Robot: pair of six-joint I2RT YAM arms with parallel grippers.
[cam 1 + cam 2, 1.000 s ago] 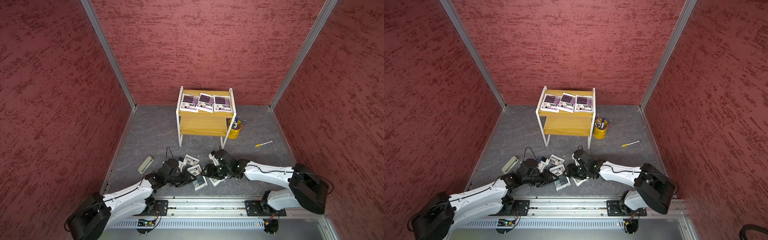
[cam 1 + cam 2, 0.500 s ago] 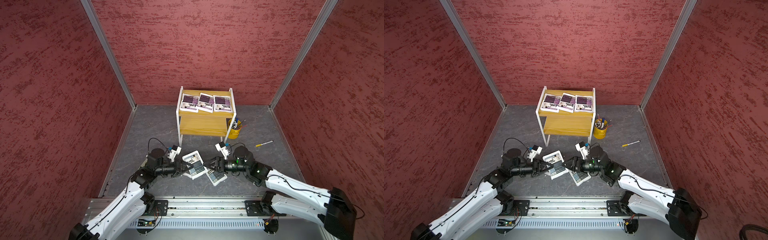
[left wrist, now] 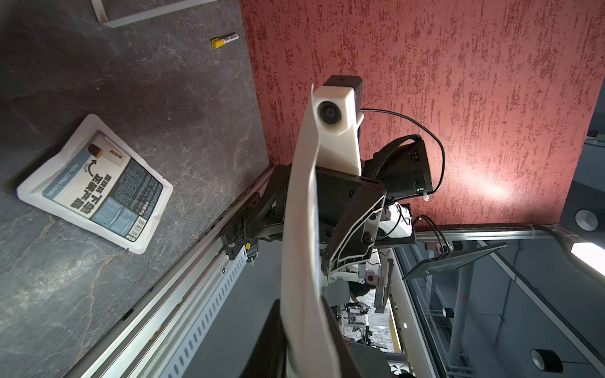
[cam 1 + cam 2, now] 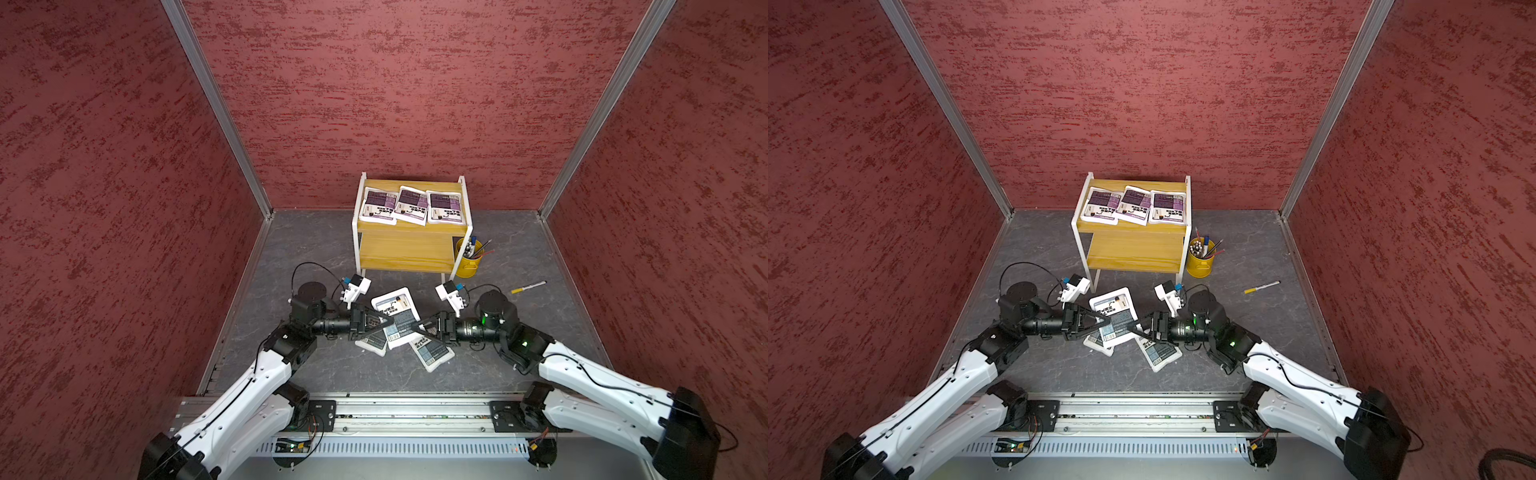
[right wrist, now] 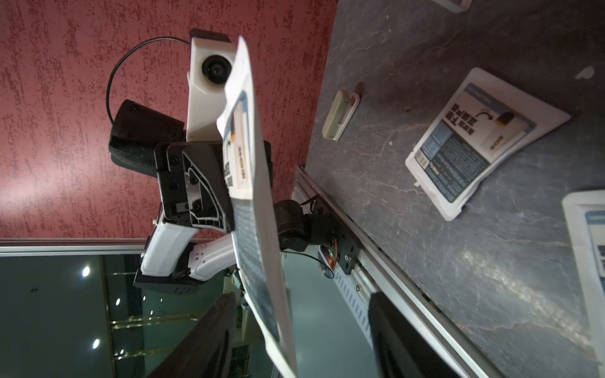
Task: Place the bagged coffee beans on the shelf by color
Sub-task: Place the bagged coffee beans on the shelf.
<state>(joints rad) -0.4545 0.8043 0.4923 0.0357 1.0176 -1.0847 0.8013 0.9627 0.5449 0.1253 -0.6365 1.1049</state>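
Pouch in mid-air! One grey-blue pouch is up off the table, hanging between the two arms in front of the shelf.

The left claw has it. Its jaws are pinched tight on the pouch's near end, and the left wrist view shows the bag edge-on running straight out from the grip.

Over comes the right claw from the opposite side, jaws spread wide. In the right wrist view the bag passes between the two dark fingers with a clear gap on one side, so there is no squeeze from that claw.

Down below, a second grey-blue pouch lies flat on the table under the right claw. A third grey-blue pouch peeks out beneath the left claw, partly hidden by the lifted bag.

Up top, three purple pouches sit side by side on the shelf's upper board, the middle one overlapping its neighbours. The lower board is bare.

Beside the shelf's right leg stands a yellow pen cup, and a marker lies loose on the table further right.
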